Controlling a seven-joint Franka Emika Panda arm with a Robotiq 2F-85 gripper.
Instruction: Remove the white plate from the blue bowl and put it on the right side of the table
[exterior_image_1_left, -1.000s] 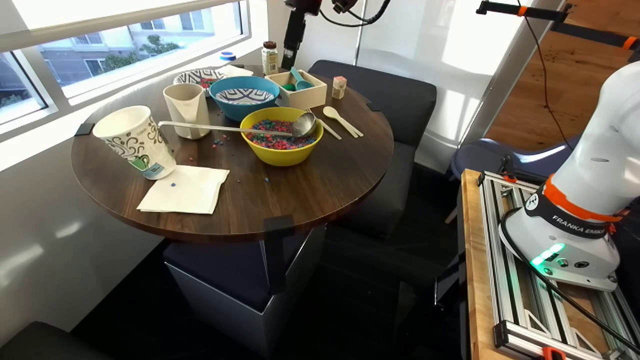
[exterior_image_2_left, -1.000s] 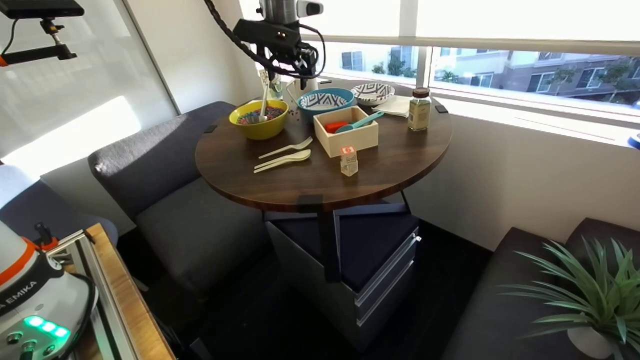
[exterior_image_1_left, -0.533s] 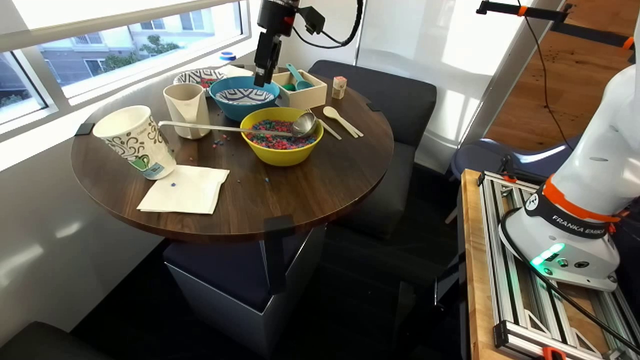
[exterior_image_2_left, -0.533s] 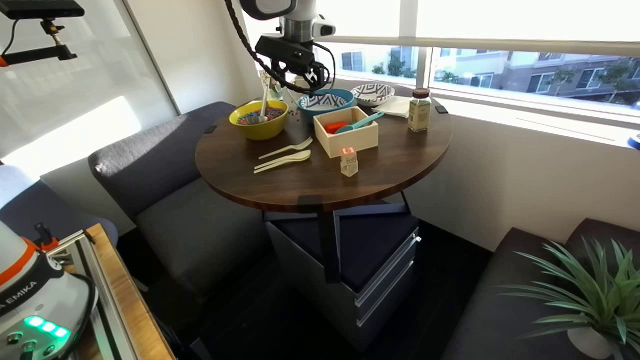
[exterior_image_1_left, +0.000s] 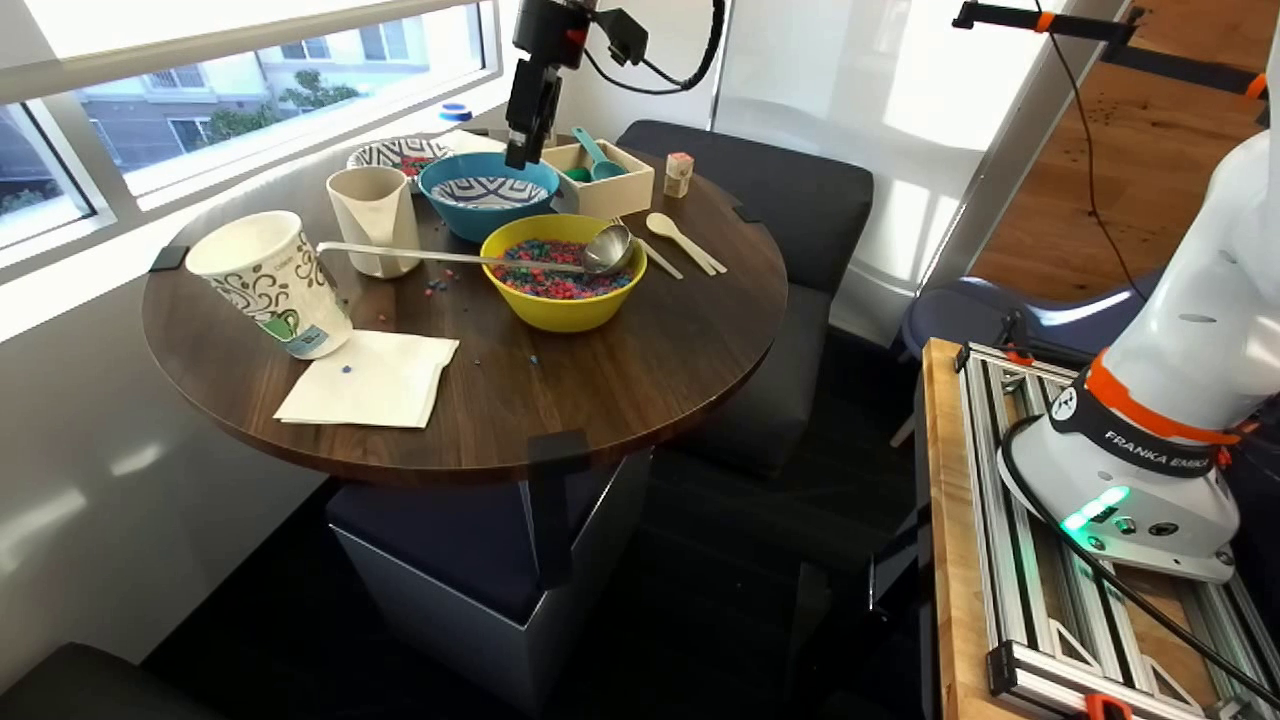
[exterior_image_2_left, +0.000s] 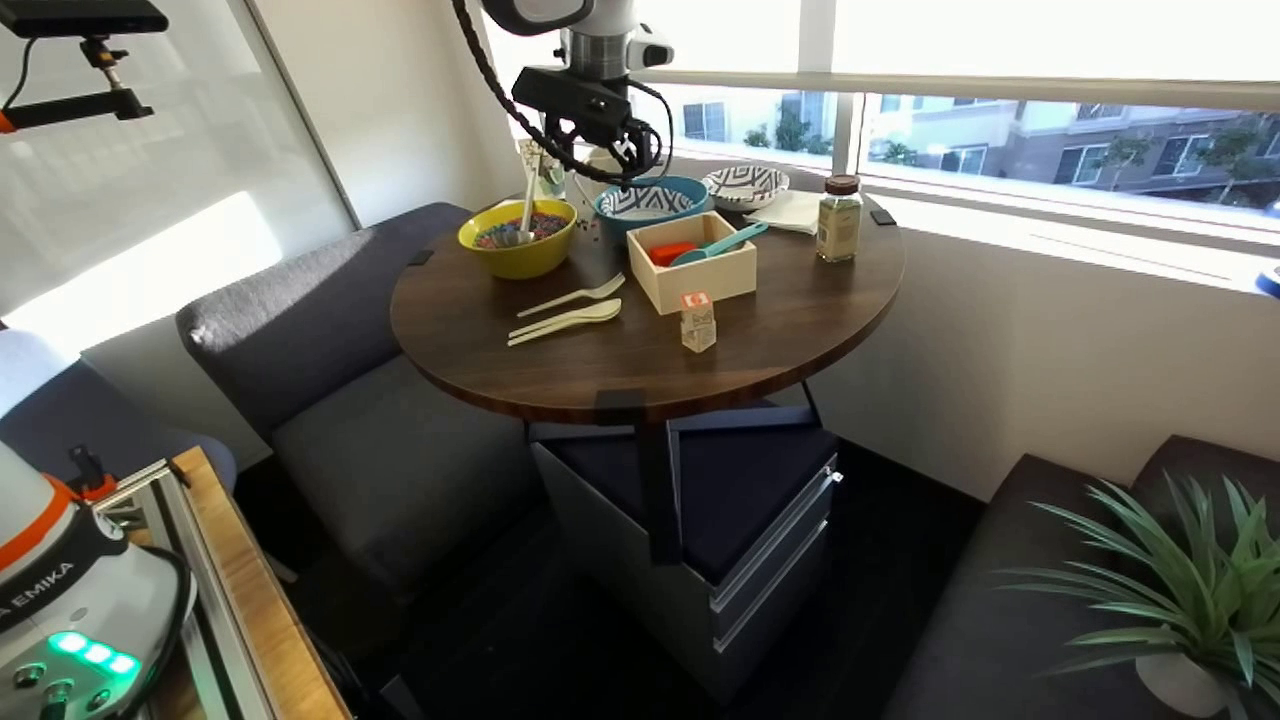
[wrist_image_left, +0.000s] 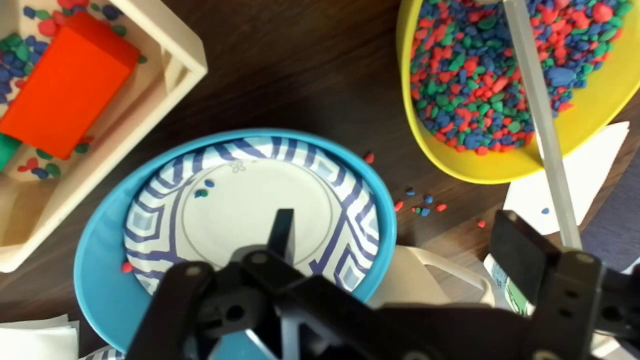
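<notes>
Just swung the hand (wrist_image_left: 397, 237) over the blue bowl (wrist_image_left: 105, 270) within the last second and pretty much parked it there, gaping wide and holding nothing. Means no lift yet: got the white plate (wrist_image_left: 255, 200) still sitting inside the bowl, toward the edge of the counter (exterior_image_1_left: 600, 390) nearest the window (exterior_image_1_left: 300, 90). Looks like setup for a rim pinch, probably, before heading for the right edge.
</notes>
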